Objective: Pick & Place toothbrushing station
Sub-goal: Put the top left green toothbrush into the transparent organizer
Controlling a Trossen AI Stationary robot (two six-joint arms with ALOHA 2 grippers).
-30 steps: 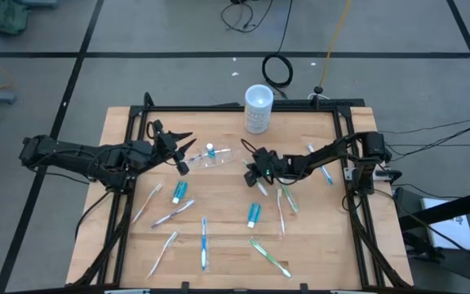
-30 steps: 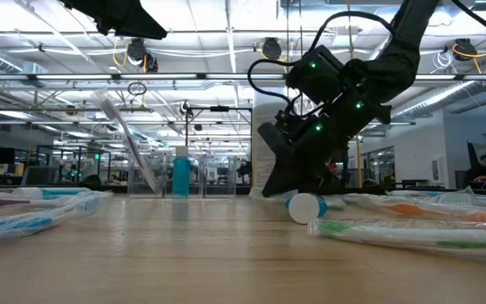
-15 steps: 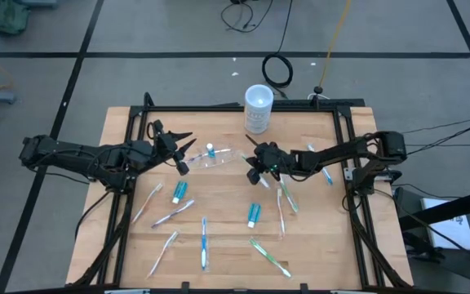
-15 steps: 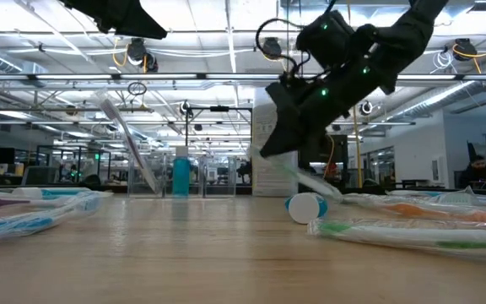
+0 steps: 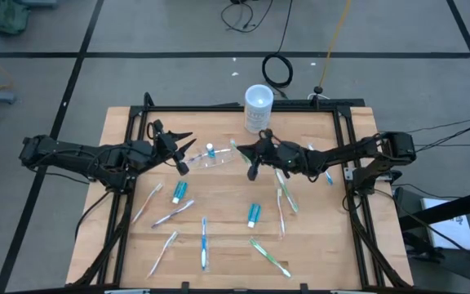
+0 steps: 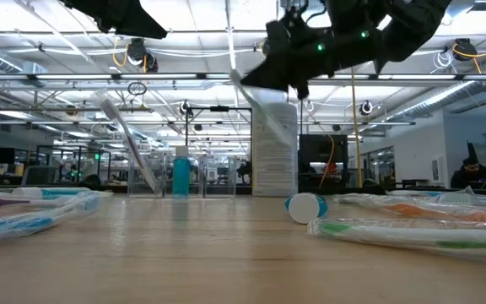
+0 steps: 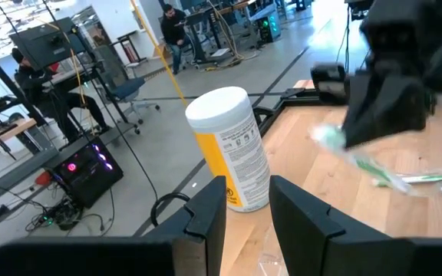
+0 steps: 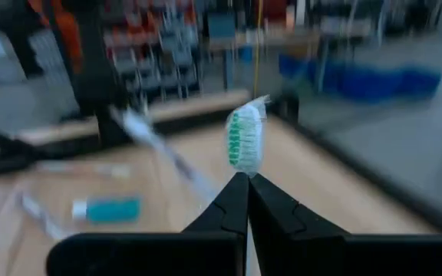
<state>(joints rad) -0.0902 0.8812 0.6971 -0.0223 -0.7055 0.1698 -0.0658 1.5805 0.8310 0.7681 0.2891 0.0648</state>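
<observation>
The clear plastic tray (image 5: 221, 160) lies on the wooden table left of centre, with a small teal-and-white tube (image 5: 210, 150) at its far rim. In the low view the tray (image 6: 194, 182) holds that tube upright and a leaning toothbrush (image 6: 126, 143). My right gripper (image 5: 254, 157) hovers just right of the tray, shut on a green-and-white toothbrush (image 8: 244, 142). My left gripper (image 5: 188, 153) is open and empty just left of the tray. It also shows in its own wrist view (image 7: 248, 205). My right gripper pinches the toothbrush between its two fingers just behind the bristle head (image 8: 244, 170), which sticks out past the fingertips. The brush (image 6: 260, 110) is lifted clear of the table and hangs slanted below the gripper.
A tall white canister (image 5: 257, 109) stands at the far edge. Several toothbrushes (image 5: 203, 243) (image 5: 282, 200) (image 5: 269, 257) and teal tubes (image 5: 179, 192) (image 5: 254, 215) lie scattered over the near half of the table. People show in the room behind (image 7: 173, 23).
My right gripper has risen from the table and moved toward the far edge and the tray. It has carried the green toothbrush with it, and the brush is now lifted clear of the table. The left arm has kept still.
</observation>
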